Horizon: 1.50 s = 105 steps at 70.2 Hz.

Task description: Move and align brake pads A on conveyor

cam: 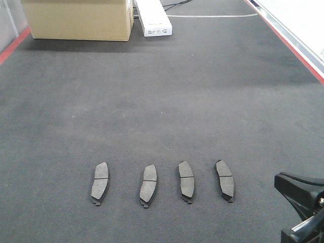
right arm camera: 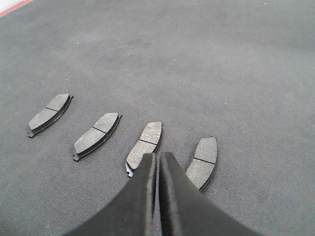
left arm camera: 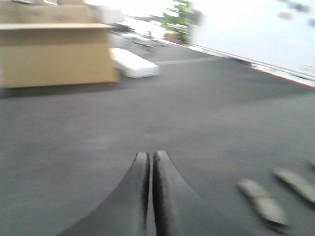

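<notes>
you are looking at the four brake pads a lying in a row across the near part of the conveyor (cam: 162,101), each with its long side running near-to-far. going left to right: the first pad (cam: 100,182) is tilting a little to the right at its far end, the second pad (cam: 149,185) is leaning the same way, the third pad (cam: 186,180) is leaning slightly to the left, and the fourth pad (cam: 225,179) is leaning left a bit more. the gaps between them are looking roughly even, and none is touching another.

your left pincer (left arm camera: 150,162) is hovering over bare belt with its fingers pressed together and holding nothing; two pads are showing blurred to its right. your right pincer (right arm camera: 157,162) is also closed and empty, hanging well above the belt between the third and fourth pads in its own wrist view.

judging by their look, these pads are stiff, thin and fairly dense, so they are unlikely to bend, but they are sitting flat on rough felt with little edge to get under. you are probably best taking one across its narrow width near the middle groove, or nudging an end to turn it.

far off, a cardboard box (cam: 78,19) and a white box (cam: 153,19) are sitting on the belt.
</notes>
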### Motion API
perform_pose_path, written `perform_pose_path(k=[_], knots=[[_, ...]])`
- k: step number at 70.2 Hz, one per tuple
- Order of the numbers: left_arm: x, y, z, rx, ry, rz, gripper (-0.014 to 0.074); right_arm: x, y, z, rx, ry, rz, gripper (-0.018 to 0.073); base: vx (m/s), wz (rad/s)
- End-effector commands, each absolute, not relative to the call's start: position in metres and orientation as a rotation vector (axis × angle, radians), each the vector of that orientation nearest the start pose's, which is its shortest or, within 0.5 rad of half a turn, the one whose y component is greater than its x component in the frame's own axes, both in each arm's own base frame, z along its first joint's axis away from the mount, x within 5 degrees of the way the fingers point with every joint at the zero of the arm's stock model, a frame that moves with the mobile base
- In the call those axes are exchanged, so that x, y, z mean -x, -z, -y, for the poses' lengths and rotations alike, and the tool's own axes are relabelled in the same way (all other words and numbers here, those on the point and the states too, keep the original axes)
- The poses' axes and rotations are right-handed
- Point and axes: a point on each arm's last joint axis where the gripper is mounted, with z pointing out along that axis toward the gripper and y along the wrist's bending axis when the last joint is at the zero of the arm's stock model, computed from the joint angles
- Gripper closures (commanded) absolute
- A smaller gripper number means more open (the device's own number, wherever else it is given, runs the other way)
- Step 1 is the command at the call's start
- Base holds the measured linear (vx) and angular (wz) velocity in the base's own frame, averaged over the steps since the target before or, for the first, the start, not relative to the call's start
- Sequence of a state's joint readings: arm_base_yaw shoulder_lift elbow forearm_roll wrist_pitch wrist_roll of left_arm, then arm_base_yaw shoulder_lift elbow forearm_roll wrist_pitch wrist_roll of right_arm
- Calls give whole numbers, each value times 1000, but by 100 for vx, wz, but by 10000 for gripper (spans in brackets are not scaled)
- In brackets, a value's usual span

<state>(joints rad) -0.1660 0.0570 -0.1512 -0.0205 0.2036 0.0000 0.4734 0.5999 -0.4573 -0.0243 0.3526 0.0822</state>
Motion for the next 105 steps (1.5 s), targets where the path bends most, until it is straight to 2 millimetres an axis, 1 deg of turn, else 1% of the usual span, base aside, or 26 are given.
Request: perform_pose_path(k=[1,9,18,21,84,87,94,99,105], knots=[[-47,-244,3,-34,64,-1487,603,-113,-302,-57,393,-345,-1850,563,0,0],[-52,-222,-1,36,-10,-1529,603,-113,-302,-57,394,-345,-1852,563,0,0],[-56,-192,-4,70,-32,-1582,603,-113,-302,-57,394,-345,-1852,563,0,0],[-57,-187,-4,72,-33,-1602,603,-113,-302,-57,394,-345,-1852,563,0,0],[-57,-186,-4,72,-32,-1626,603,-113,-301,-57,391,-347,-1851,563,0,0],[-57,-186,-4,72,-32,-1626,603,-113,-300,-57,385,-355,-1835,563,0,0],[-57,-186,-4,72,-32,-1626,603,-111,-295,-52,397,-311,-1702,563,0,0],[-57,-186,-4,72,-32,-1626,603,-107,-290,-45,334,-302,-1596,563,0,0],[-57,-186,-4,72,-32,-1626,603,-98,-279,-33,243,-267,-1509,563,0,0]])
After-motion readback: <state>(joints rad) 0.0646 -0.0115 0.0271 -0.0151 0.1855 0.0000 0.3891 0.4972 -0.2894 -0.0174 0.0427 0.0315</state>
